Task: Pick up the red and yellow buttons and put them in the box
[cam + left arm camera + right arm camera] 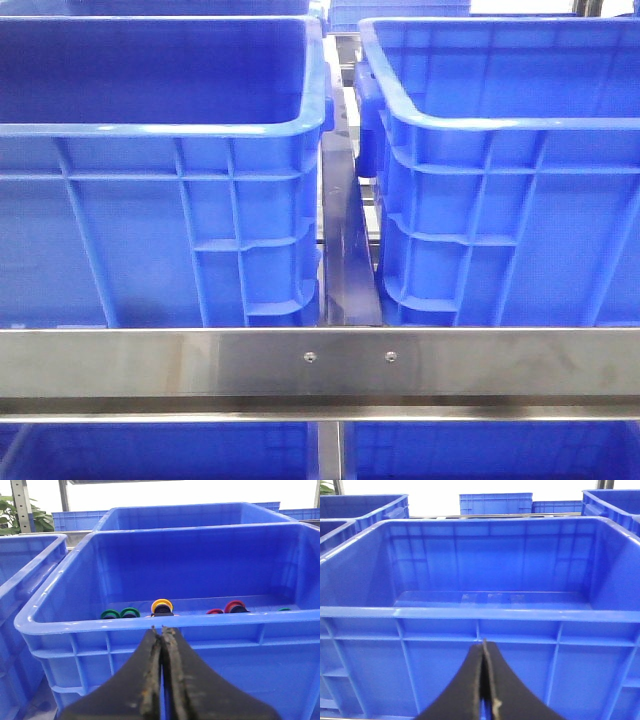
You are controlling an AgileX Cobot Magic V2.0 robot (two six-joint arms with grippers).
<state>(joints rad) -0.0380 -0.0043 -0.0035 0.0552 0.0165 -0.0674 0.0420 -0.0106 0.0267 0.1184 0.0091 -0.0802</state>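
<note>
In the left wrist view a blue crate [75,625] holds the buttons on its floor: a yellow button [162,605], two red buttons [235,606] [215,611] and green ones [120,613]. My left gripper [162,628] is shut and empty, just outside the crate's near rim. The right wrist view shows the box [420,613], an empty blue crate. My right gripper [484,642] is shut with nothing in it, in front of the box's near wall. Neither gripper shows in the front view, where two blue crates [150,128] [500,125] stand side by side.
A steel rail [320,360] runs across in front of both crates, with a narrow gap and a metal bar [345,250] between them. More blue crates stand behind [495,502] and beside [25,580], and below the rail [150,450].
</note>
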